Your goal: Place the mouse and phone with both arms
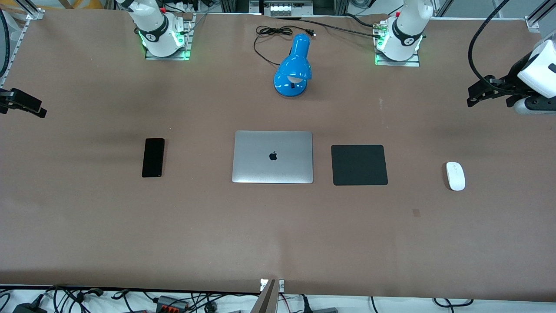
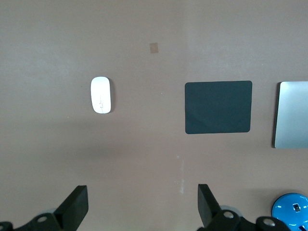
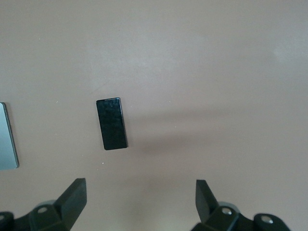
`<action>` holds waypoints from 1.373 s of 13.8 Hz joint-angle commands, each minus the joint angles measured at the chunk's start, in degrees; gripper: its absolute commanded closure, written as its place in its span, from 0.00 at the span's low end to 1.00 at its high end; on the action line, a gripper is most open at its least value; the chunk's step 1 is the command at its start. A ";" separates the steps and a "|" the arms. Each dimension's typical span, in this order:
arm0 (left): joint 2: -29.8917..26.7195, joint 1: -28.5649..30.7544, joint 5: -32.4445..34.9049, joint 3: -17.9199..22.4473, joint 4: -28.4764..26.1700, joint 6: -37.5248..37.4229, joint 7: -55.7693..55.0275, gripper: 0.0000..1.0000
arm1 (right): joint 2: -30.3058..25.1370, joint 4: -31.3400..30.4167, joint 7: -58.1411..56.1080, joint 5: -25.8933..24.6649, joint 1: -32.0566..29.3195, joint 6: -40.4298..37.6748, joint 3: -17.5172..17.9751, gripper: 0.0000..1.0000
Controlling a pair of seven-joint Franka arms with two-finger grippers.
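Note:
The white oval mouse point(image 1: 455, 176) point(image 2: 101, 95) lies on the brown table toward the left arm's end, apart from the square black pad point(image 1: 359, 164). The slim black phone point(image 1: 153, 157) point(image 3: 111, 123) lies flat toward the right arm's end. My left gripper point(image 1: 476, 92) point(image 2: 143, 204) hangs open and empty, high over the table's edge at its own end. My right gripper point(image 1: 26, 105) point(image 3: 140, 197) hangs open and empty over the table's edge at its end. Neither gripper touches anything.
A closed silver laptop point(image 1: 272, 156) lies mid-table between phone and pad. A blue desk lamp point(image 1: 293, 65) with its black cord stands between the arm bases. A small patch of tape point(image 1: 416, 212) marks the table nearer the front camera than the pad.

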 commanded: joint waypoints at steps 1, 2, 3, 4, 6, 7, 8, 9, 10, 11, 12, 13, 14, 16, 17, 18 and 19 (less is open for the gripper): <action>0.88 -0.03 1.17 0.02 1.64 -1.27 -0.39 0.00 | 0.51 1.27 -0.81 0.02 -0.64 -0.93 0.46 0.00; 0.88 -0.03 1.17 0.02 1.64 -1.27 -0.30 0.00 | 0.51 1.35 -0.99 0.02 -0.64 -0.93 0.46 0.00; 0.97 -0.03 1.17 0.02 1.73 -1.18 -0.39 0.00 | 0.51 1.27 -1.07 0.02 -0.64 -1.01 0.38 0.00; 0.88 -0.03 1.17 0.02 1.64 -1.27 -0.39 0.00 | 0.51 1.35 -1.08 -0.07 -0.46 -1.02 0.46 0.00; 0.88 -0.03 1.17 -0.06 1.73 -1.27 -0.30 0.00 | 0.42 1.35 -1.16 -0.07 -0.46 -1.10 0.46 0.00; 0.88 -0.03 1.17 -0.07 1.73 -1.27 -0.39 0.00 | 0.42 1.35 -1.16 0.02 -0.55 -1.10 0.46 0.00; 0.88 -0.03 1.17 -0.07 1.73 -1.27 -0.39 0.00 | 0.42 1.27 -1.16 0.11 -0.55 -1.36 0.46 0.00; 0.97 -0.03 1.09 -0.07 1.73 -1.01 -0.30 0.00 | 0.51 1.35 -0.90 0.11 -0.46 -2.24 0.46 0.00; 1.40 -0.20 1.09 -0.07 1.90 -1.01 -0.21 0.00 | 0.51 1.27 -0.90 0.11 -0.29 -2.42 0.46 0.00; 1.84 -0.37 1.09 -0.15 1.90 -1.09 0.22 0.00 | 0.51 1.27 -0.99 0.11 -0.20 -3.03 0.55 0.00; 1.93 -0.20 1.00 -0.15 1.82 -1.18 0.32 0.00 | 0.86 1.27 -0.90 0.11 -0.28 -3.56 0.55 0.00; 1.93 -0.03 1.00 0.02 1.90 -1.18 0.49 0.00 | 2.34 1.35 -0.99 0.11 -0.37 -3.65 0.55 0.00; 2.02 0.50 0.74 0.11 1.82 -1.27 0.41 0.00 | 2.87 1.35 -0.90 0.11 -0.29 -3.65 0.55 0.00; 2.63 0.85 0.56 0.02 1.90 -1.36 0.40 0.00 | 4.62 1.09 -1.16 0.11 -0.11 -3.91 0.64 0.00; 2.99 1.11 0.56 0.11 1.90 -1.36 0.23 0.00 | 6.20 1.09 -0.82 0.11 0.15 -4.61 0.64 0.00; 3.34 1.64 0.56 0.11 1.82 -1.36 0.14 0.00 | 7.87 1.09 -0.81 0.19 0.59 -4.27 0.64 0.00; 5.43 2.60 0.64 0.11 1.90 -1.27 -0.03 0.00 | 9.54 1.27 -0.72 0.89 1.12 -3.92 0.64 0.00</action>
